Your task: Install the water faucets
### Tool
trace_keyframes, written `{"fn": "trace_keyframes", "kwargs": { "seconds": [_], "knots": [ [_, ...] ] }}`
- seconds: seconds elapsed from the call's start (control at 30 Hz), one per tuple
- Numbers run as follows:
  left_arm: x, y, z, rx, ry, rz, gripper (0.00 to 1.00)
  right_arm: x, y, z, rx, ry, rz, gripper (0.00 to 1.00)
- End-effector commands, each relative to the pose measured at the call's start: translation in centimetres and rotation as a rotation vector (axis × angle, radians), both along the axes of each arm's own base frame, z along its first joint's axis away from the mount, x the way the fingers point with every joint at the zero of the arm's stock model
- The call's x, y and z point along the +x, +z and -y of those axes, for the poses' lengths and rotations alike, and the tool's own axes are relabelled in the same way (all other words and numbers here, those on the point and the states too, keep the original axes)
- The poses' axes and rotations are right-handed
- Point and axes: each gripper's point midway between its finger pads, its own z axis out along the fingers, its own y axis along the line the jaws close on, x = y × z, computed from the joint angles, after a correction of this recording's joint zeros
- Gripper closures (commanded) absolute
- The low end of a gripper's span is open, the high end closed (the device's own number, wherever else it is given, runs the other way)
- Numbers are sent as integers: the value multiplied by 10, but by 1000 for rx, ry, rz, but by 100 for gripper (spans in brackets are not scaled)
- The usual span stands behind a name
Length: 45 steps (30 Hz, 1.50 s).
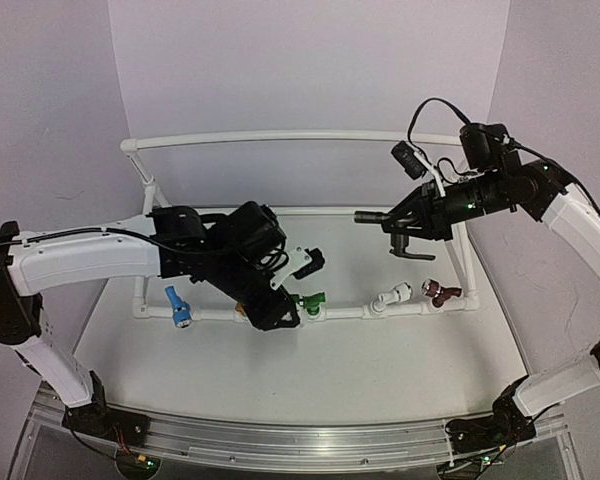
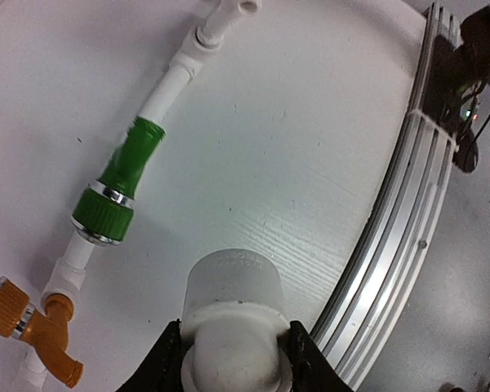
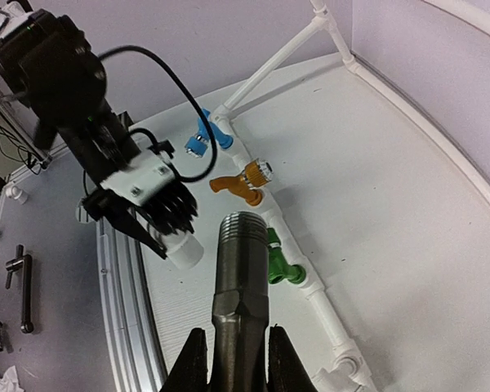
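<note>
Grey faucet (image 3: 240, 278) clamped in right gripper (image 3: 235, 355), threads forward; left gripper (image 2: 233, 349) grips white fitting (image 2: 233, 298), likely presented for mating.

Free tabletop (image 1: 330, 375) in front of the pipe rail (image 1: 350, 313); left gripper (image 1: 278, 318) low over the rail's middle.
</note>
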Motion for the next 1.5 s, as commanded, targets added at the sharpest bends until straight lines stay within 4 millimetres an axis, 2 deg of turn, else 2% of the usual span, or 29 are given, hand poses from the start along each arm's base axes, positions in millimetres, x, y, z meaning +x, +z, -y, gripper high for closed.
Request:
{"fn": "trace_keyframes", "kwargs": {
  "seconds": [0.0, 0.1, 0.23, 0.37, 0.43, 0.53, 0.7, 0.87, 0.97, 1.2, 1.47],
  "knots": [
    [33, 90, -2, -334, 144, 100, 97, 14, 24, 7, -55, -11, 167, 100],
    [48, 130, -19, -531, 208, 117, 100, 17, 38, 10, -63, -18, 247, 100],
    [61, 171, -36, -680, 271, 138, 100, 16, 55, 13, -68, 4, 356, 100],
    [45, 202, -24, -821, 127, 4, 100, 16, 72, 18, -67, 0, 507, 100],
    [31, 211, -17, -868, 19, -76, 100, 18, 86, 19, -56, -9, 583, 100],
    [23, 224, -10, -935, -94, -182, 100, 18, 110, 18, -28, -10, 695, 100],
    [8, 248, -11, -1034, -270, -296, 100, 5, 134, 14, -27, 27, 914, 100],
    [2, 259, -13, -1089, -332, -342, 100, -21, 147, -4, -27, 47, 1053, 100],
    [-1, 265, -15, -1144, -360, -370, 100, -38, 149, -18, -31, 67, 1128, 100],
    [6, 273, -13, -1208, -336, -405, 100, -54, 147, -39, -89, 69, 1264, 100],
    [6, 272, -13, -1204, -334, -430, 100, -60, 136, -52, -155, 94, 1352, 100]
  ]
}}
